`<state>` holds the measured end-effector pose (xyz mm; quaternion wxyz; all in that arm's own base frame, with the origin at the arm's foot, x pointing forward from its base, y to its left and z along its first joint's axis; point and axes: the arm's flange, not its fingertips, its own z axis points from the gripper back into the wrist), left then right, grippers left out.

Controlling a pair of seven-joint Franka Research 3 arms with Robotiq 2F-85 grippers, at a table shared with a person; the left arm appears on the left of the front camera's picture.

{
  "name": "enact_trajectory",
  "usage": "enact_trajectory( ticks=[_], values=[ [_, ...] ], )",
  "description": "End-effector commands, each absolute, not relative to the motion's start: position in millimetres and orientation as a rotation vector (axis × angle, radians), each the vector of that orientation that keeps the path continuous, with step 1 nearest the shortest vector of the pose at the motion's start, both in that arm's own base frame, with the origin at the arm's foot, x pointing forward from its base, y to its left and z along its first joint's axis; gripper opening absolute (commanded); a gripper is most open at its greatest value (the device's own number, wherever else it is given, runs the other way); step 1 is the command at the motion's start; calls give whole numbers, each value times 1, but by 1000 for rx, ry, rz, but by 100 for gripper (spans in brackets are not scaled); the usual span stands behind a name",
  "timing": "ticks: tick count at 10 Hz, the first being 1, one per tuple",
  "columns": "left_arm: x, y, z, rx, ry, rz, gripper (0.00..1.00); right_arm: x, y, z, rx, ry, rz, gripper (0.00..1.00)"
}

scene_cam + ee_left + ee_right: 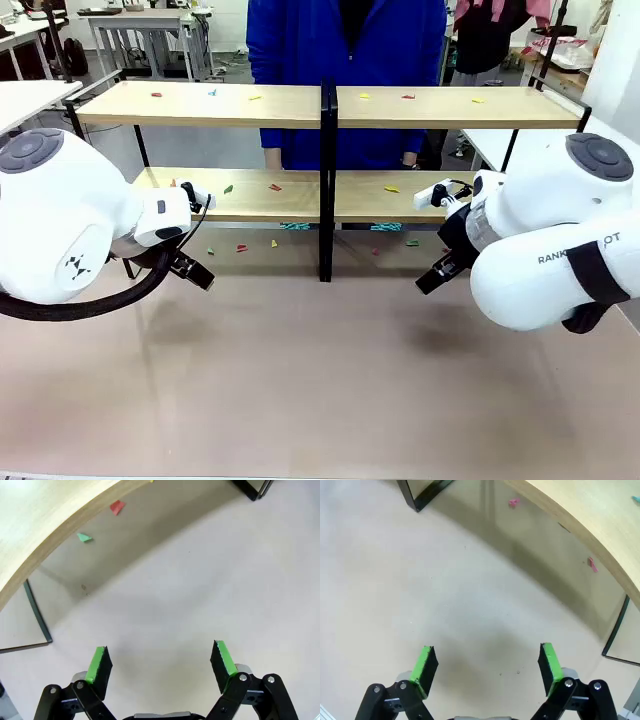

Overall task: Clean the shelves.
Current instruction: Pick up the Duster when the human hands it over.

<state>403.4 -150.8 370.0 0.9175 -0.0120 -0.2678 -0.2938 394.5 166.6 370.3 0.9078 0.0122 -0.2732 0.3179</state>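
The shelves are two two-tier light-wood units, one on the left (200, 106) and one on the right (450, 108), joined at a black middle post. Small coloured paper scraps (274, 187) lie on both tiers and on the table beneath. My left gripper (193, 271) hangs low in front of the left unit, and in the left wrist view it (161, 662) is open over bare table. My right gripper (438, 275) mirrors it before the right unit and is also open (487, 664), holding nothing. A red scrap (117, 506) and a green scrap (84, 537) lie under the lower board (40, 525).
A person in a blue top (345, 60) stands behind the shelves. The black frame foot (422, 492) and pink scraps (513, 502) lie ahead of the right gripper. The beige table (320, 380) stretches wide in front of the shelves.
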Motion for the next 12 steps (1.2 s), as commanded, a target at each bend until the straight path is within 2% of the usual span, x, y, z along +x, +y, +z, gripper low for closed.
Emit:
enact_trajectory(
  ticks=[1,12],
  values=[
    [403,-151,370,-25,-551,-604,100,395,167,370,25,-564,656,100],
    [403,-151,370,-25,-551,-604,100,395,167,370,25,-564,656,100]
  ],
)
